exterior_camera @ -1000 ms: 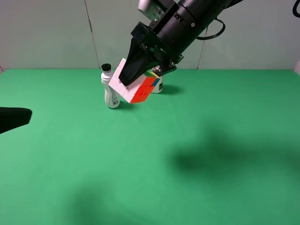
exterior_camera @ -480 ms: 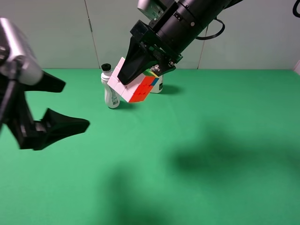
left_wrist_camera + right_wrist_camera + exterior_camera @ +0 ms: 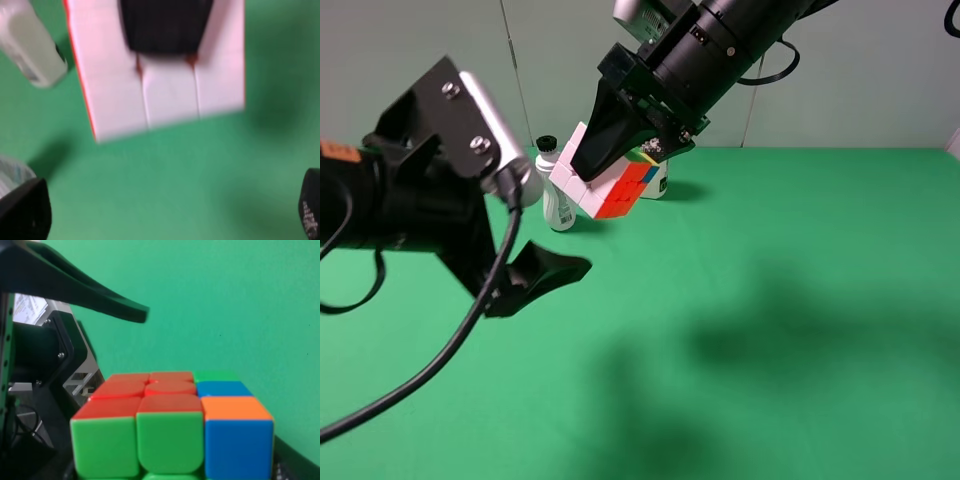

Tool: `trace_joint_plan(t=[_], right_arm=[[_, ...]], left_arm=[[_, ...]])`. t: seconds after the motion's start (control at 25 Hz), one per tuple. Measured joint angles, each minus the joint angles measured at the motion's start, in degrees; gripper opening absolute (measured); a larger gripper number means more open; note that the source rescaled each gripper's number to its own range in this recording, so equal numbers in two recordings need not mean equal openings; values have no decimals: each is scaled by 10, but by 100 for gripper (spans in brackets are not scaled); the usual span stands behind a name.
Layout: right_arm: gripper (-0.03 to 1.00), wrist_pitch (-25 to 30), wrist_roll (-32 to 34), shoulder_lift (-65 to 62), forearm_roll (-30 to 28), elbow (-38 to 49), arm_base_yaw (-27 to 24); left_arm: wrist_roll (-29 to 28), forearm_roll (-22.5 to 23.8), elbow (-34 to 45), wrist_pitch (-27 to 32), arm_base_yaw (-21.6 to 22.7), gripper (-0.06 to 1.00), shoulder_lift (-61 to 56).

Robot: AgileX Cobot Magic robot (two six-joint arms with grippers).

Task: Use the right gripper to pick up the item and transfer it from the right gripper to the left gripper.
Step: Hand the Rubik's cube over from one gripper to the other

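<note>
The right gripper [image 3: 615, 165] clamps the cube [image 3: 616, 186] aloft, white face offered toward eight o'clock, where the left gripper [image 3: 167, 212] gapes to receive it.

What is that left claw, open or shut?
Open: the left gripper has its fingers wide apart, nothing between them; the cube sits ahead.

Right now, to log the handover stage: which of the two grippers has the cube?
The right gripper, reaching down from the upper right, is shut on the puzzle cube. The left gripper, with the bolted white plate, stands open and empty.
</note>
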Motion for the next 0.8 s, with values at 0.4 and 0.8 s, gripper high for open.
trace_joint_plan(t=[0.4,0.8], right_arm=[[3,0,0,0,0,0,0],[3,-2,0,0,1,0,0]], left_arm=[[-1,-2,-77,-17,-2,97,78],[0,-2,-83,-42,-2,97,81]])
